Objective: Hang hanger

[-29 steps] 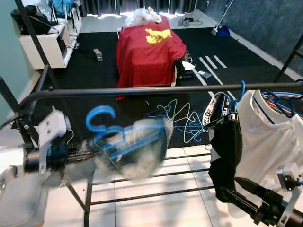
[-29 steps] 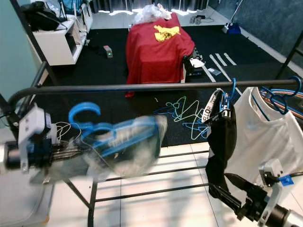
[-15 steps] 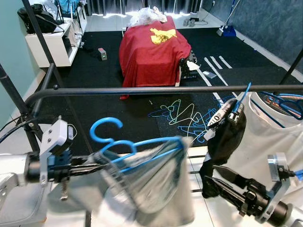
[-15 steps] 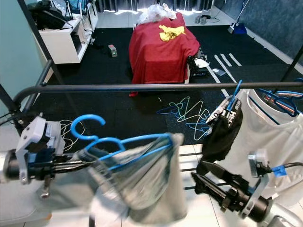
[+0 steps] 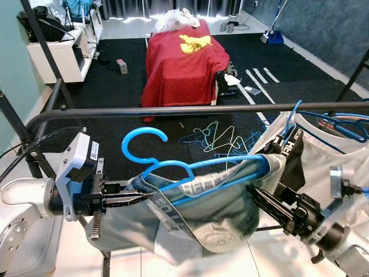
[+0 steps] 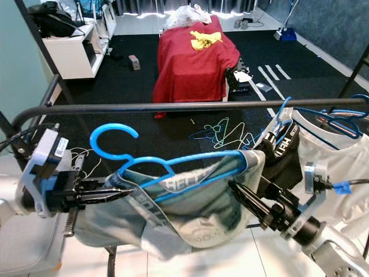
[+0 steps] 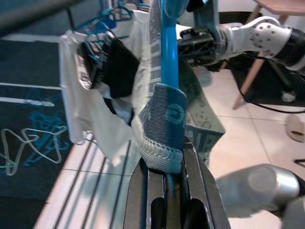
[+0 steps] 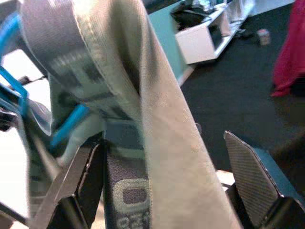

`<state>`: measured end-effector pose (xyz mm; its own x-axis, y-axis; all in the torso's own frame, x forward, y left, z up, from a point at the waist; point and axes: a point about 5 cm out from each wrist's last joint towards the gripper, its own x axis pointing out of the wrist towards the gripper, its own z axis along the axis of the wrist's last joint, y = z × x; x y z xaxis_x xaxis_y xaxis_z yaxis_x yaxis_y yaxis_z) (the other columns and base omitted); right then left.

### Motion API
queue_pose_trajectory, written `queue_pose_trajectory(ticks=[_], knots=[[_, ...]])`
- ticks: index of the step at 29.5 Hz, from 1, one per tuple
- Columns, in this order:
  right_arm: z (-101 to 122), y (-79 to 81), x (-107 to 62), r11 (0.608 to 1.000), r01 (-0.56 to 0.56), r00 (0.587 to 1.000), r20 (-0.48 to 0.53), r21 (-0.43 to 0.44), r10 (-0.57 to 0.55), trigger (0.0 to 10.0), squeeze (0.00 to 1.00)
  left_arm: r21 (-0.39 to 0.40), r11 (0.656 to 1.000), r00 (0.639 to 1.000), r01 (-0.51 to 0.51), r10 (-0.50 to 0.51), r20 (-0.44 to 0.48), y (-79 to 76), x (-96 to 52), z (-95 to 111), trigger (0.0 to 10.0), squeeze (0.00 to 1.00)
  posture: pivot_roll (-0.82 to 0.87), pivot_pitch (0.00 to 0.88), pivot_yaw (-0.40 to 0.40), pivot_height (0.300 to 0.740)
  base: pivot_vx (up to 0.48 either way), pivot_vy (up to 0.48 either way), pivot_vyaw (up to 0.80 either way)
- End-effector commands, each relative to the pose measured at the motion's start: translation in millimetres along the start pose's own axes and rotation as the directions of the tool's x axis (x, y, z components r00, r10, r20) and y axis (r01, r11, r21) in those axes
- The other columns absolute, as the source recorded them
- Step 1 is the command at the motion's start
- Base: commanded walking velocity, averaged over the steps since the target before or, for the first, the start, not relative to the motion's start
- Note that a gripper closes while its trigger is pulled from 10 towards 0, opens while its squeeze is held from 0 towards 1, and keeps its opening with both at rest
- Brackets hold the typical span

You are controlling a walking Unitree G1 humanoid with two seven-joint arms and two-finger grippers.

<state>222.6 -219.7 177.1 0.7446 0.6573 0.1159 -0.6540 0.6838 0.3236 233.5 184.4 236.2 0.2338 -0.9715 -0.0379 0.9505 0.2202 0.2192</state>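
Note:
A blue hanger (image 5: 190,173) carries a grey-green garment (image 5: 213,213) with a lettered waistband. Its hook (image 5: 143,143) stands just below the black rail (image 5: 173,109), on my side of it. My left gripper (image 5: 141,197) is shut on the hanger's left end and the waistband; in the left wrist view the left gripper (image 7: 167,160) pinches the cloth around the blue bar. My right gripper (image 5: 258,194) is at the garment's right end. In the right wrist view its fingers (image 8: 248,167) are spread wide with cloth (image 8: 143,119) hanging between them.
On the rail's right part hang a black garment (image 5: 295,156) and a white shirt (image 5: 340,158) on blue hangers. Beyond the rail lie loose hangers (image 5: 222,141) on a dark carpet, a red-covered table (image 5: 181,57) and a white shelf (image 5: 57,55).
The left gripper has lifted the hanger and garment up and to the right, closer to the rail. The right gripper has moved left from the black garment to the grey-green garment's right end.

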Motion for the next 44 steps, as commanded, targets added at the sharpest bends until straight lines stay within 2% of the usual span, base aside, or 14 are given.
queue_pose_trajectory(ticks=[1,4,5,7,8,16,26,29,32,33,37,42,43,44], knots=[[-3,-0.5,3.4,1.000,0.023,1.000,-0.014,-0.005,-0.023,10.0,0.00,-0.001,1.000,1.000,-0.016,0.016,0.008,2.0,-0.5,0,10.0,0.00,-0.07,0.092,-0.032,0.740,0.000,0.000,0.00],[-3,-3.2,11.0,0.998,0.059,0.997,-0.039,-0.035,-0.060,10.0,0.00,-0.003,1.000,1.000,-0.012,0.013,0.017,0.5,0.9,3,10.0,0.00,-0.06,0.094,-0.032,0.740,0.000,0.000,0.00],[-3,-4.8,12.3,0.996,0.074,0.996,-0.040,-0.046,-0.076,1.9,0.00,-0.003,1.000,1.000,-0.012,0.012,0.019,0.3,1.4,3,10.0,0.00,-0.06,0.094,-0.034,0.740,0.000,0.000,0.00],[-3,-6.0,12.9,0.995,0.085,0.996,-0.033,-0.047,-0.086,1.9,0.00,-0.004,1.000,1.000,-0.012,0.012,0.021,0.3,1.8,3,10.0,0.00,-0.06,0.094,-0.034,0.740,0.000,0.000,0.00],[0,-8.1,13.0,0.993,0.103,0.994,-0.017,-0.049,-0.104,0.0,0.00,-0.004,1.000,1.000,-0.017,0.017,0.019,0.9,1.7,3,10.0,0.00,-0.06,0.097,-0.035,0.740,0.000,0.000,0.00],[13,-12.0,7.0,0.988,0.137,0.991,0.007,-0.075,-0.137,0.0,0.00,-0.002,0.999,0.999,-0.044,0.044,-0.014,4.3,-1.7,-3,10.0,0.00,-0.07,0.098,-0.034,0.740,0.000,0.000,0.00],[66,-20.9,-5.6,0.984,0.177,0.948,0.271,-0.017,-0.166,0.0,0.00,-0.022,0.999,0.986,0.025,-0.029,-0.165,-3.1,-22.7,-18,10.0,0.00,-0.07,0.101,-0.033,0.740,0.000,0.000,0.00],[75,-32.9,-10.9,0.971,0.237,0.915,0.326,0.043,-0.238,0.0,0.00,-0.044,0.994,0.987,0.102,-0.106,-0.124,-11.0,-27.7,-11,10.0,0.00,-0.07,0.103,-0.036,0.740,0.000,0.000,0.00],[51,-40.3,-3.3,0.949,0.311,0.931,0.185,0.044,-0.313,0.0,0.00,-0.010,0.992,0.990,0.123,-0.122,0.066,-10.2,-16.9,8,10.0,0.00,-0.07,0.101,-0.038,0.740,0.000,0.000,0.00],[51,-40.3,-3.3,0.949,0.311,0.931,0.185,0.044,-0.313,0.0,0.00,-0.010,0.992,0.990,0.123,-0.122,0.066,-10.2,-16.9,8,10.0,0.00,-0.07,0.101,-0.038,0.740,0.000,0.000,0.00],[24,-29.4,5.6,0.966,0.258,0.966,0.004,-0.015,-0.258,0.0,0.00,0.006,1.000,0.967,0.013,-0.014,0.254,4.7,-4.5,18,10.0,0.00,-0.07,0.100,-0.037,0.740,0.000,0.000,0.00],[17,-25.3,7.4,0.971,0.239,0.970,-0.042,-0.016,-0.239,0.0,0.00,-0.008,1.000,0.942,-0.023,0.024,0.335,10.0,-1.6,21,10.0,0.00,-0.07,0.099,-0.037,0.740,0.000,0.000,0.00],[15,-20.8,10.7,0.976,0.216,0.974,-0.060,-0.013,-0.217,0.0,0.00,-0.047,0.995,0.895,-0.086,0.098,0.435,19.1,3.8,26,10.0,0.00,-0.07,0.098,-0.036,0.740,0.000,0.000,0.00],[15,-20.8,10.7,0.976,0.216,0.974,-0.060,-0.013,-0.217,0.0,0.00,-0.047,0.995,0.895,-0.086,0.098,0.435,19.1,3.8,26,10.0,0.00,-0.07,0.098,-0.036,0.740,0.000,0.000,0.00]])
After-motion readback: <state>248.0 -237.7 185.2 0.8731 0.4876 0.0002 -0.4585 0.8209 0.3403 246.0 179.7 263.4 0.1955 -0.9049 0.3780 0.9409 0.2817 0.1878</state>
